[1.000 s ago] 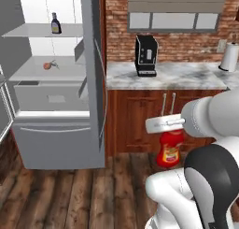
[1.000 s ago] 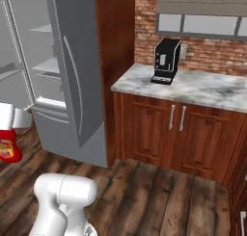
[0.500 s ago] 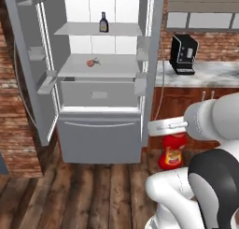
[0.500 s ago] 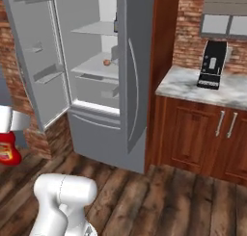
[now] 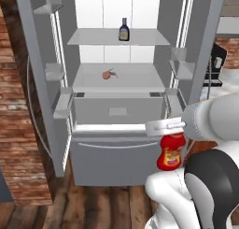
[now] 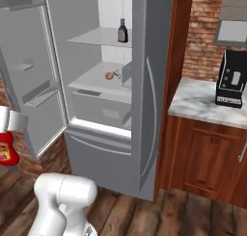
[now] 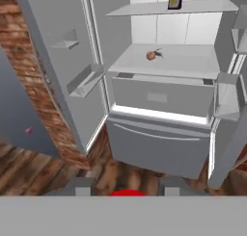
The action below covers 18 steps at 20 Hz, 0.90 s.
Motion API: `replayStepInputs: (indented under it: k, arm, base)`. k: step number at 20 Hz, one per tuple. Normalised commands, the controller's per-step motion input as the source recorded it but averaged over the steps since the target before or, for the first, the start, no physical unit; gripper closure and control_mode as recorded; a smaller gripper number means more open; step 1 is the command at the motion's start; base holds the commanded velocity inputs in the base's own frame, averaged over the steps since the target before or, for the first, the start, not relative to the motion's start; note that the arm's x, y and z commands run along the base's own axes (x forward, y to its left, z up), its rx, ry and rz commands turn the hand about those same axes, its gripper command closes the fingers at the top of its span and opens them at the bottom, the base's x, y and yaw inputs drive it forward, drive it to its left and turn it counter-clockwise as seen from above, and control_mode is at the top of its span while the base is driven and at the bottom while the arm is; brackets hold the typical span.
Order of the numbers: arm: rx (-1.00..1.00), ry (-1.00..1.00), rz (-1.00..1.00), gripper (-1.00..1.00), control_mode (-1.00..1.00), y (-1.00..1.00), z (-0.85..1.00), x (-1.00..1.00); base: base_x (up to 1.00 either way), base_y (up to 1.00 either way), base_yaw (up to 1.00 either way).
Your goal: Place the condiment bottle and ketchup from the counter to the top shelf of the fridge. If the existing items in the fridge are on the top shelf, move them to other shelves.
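A: Gripper? Ketchup?
B: Gripper (image 5: 172, 135) clamped on the ketchup (image 5: 171, 152) cap, red bottle hanging under it, low in front of the open fridge (image 5: 116, 144).
A: Left to right in the fridge?
B: Red-orange fruit (image 5: 107, 75) on the middle shelf, condiment bottle (image 5: 123, 29) upright on the top shelf (image 5: 93, 38), well above and beyond the gripper.

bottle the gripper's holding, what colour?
Bright red ketchup with a yellow-and-white label, hanging from the gripper; clearest in the left base view.
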Motion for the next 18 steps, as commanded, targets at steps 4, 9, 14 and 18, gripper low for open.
replayStepInputs:
  k: [4, 9, 14, 18]
  arm:
    - [0.0, 0.0, 0.0, 1.0, 1.0, 0.0, 0.0, 0.0]
    - [0.0, 0.0, 0.0, 1.0, 1.0, 0.0, 0.0, 0.0]
    - [0.0, 0.0, 0.0, 1.0, 1.0, 0.0, 0.0, 0.0]
    - [0.0, 0.0, 0.0, 1.0, 1.0, 0.0, 0.0, 0.0]
  base:
    - [0.86, 0.08, -0.15]
    - [0.73, 0.32, -0.21]
    - [0.55, 0.41, -0.25]
    - [0.53, 0.27, -0.2]
